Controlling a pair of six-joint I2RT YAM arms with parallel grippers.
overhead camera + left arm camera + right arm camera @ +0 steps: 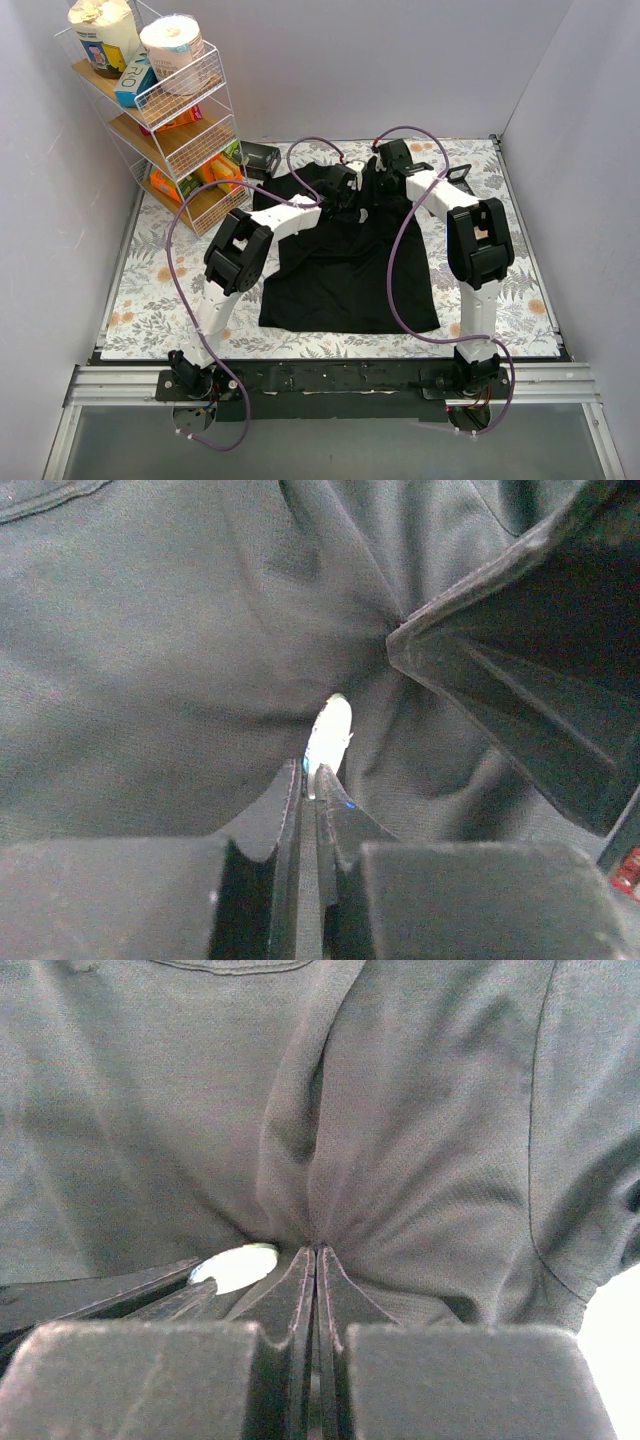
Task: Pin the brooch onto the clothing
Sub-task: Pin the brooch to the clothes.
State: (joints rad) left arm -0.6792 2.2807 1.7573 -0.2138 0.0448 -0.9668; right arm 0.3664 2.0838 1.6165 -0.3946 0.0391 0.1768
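The clothing (345,265), a black T-shirt, lies flat on the floral table, and both grippers meet over its upper chest. In the left wrist view my left gripper (311,772) is shut on the brooch (330,730), a small bright oval standing edge-on against the cloth (150,680). The right gripper's fingers (510,670) come in from the right, and the cloth gathers at their tip. In the right wrist view my right gripper (316,1251) is shut on a bunched fold of the shirt (430,1160), with the brooch (236,1265) just left of its tips.
A wire shelf rack (165,110) with food packs stands at the back left. Small black boxes sit behind the shirt, one at the left (262,157) and one at the right (458,173). Purple cables (405,250) loop over the shirt. Walls enclose the table.
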